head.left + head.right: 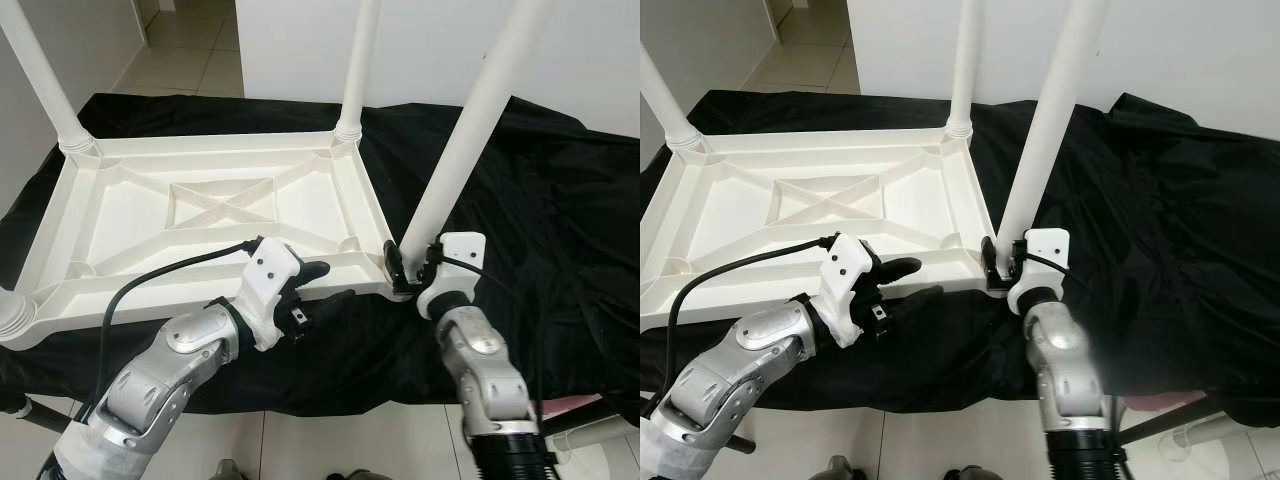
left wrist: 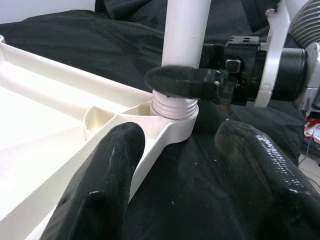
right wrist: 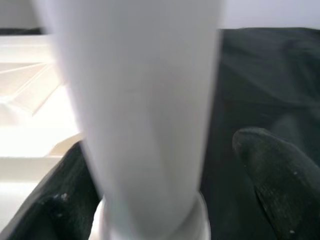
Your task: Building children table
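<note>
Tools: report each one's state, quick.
Left tool: open, straddling the tabletop edge.
Right tool: around the table leg base; grip cannot be told.

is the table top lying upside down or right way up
Upside down: the table top shows its ribbed underside, legs pointing up. The right pincer is at the near-right leg.

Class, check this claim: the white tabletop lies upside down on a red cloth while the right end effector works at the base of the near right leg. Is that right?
One detail is wrong: the cloth is black, not red, as the left eye view shows. The rest holds: the white tabletop lies upside down, and the right end effector is at the base of the near right leg.
</note>
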### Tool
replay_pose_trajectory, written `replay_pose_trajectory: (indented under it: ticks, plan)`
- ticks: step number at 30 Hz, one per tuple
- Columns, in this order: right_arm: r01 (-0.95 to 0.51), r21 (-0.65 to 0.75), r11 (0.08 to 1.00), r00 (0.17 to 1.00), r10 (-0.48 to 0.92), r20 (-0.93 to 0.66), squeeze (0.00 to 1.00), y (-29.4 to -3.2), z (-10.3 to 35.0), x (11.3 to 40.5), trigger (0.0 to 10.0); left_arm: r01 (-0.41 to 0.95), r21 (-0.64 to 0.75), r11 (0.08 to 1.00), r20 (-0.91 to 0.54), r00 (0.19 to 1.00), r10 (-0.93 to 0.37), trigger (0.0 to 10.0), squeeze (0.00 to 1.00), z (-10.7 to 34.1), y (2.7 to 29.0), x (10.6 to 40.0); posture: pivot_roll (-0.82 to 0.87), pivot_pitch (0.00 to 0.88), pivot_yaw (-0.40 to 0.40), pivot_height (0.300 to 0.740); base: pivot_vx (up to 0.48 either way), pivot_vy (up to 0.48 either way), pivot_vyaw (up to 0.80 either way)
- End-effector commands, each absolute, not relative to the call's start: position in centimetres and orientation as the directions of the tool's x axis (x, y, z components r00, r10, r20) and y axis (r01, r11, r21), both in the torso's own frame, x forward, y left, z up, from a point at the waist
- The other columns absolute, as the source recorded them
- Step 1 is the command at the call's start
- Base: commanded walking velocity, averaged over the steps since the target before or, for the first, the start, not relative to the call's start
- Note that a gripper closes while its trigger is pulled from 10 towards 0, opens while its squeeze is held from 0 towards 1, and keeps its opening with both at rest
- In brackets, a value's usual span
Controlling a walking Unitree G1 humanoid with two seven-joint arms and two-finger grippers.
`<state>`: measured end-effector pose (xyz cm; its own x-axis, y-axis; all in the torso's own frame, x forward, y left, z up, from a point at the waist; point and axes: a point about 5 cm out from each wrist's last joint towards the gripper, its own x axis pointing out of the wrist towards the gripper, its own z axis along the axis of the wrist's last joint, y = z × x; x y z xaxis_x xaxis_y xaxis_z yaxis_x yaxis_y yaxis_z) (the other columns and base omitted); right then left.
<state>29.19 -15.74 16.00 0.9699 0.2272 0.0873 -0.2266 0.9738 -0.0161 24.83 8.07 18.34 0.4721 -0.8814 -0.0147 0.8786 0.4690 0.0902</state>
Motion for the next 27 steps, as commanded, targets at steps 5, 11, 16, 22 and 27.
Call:
replay_pose_trajectory:
  ticks: [5,11,16,22,27]
  plan:
    - [-0.512,-0.111,0.852,0.851,0.52,0.067,0.0,-16.3,16.7,30.3,10.0,0.911,0.099,0.402,-0.012,0.405,-0.914,10.0,0.0,18.4,7.7,24.8,-0.04,0.077,-0.03,0.74,0.0,0.0,0.0]
    - [-0.595,-0.164,0.787,0.796,0.605,0.015,0.0,-15.8,16.8,32.0,5.3,0.913,0.108,0.393,-0.011,0.396,-0.918,10.0,0.0,18.6,7.6,24.8,-0.03,0.074,-0.029,0.74,0.0,0.0,0.0]
    - [-0.621,-0.168,0.765,0.779,0.627,-0.024,0.0,-16.1,16.1,32.4,0.0,0.91,0.114,0.398,-0.012,0.402,-0.916,10.0,0.0,18.7,7.8,24.9,-0.02,0.076,-0.034,0.74,0.0,0.0,0.0]
    - [-0.634,-0.146,0.759,0.771,0.634,-0.052,0.0,-16.6,15.2,32.3,0.0,0.906,0.114,0.408,-0.012,0.412,-0.911,10.0,0.0,18.7,7.9,24.9,-0.01,0.081,-0.04,0.74,0.0,0.0,0.0]
    - [-0.627,-0.117,0.77,0.778,0.627,-0.043,0.0,-16.9,15.1,32.4,9.1,0.904,0.111,0.414,-0.012,0.417,-0.909,10.0,0.0,18.6,8.0,24.8,-0.01,0.091,-0.041,0.74,0.0,0.0,0.0]
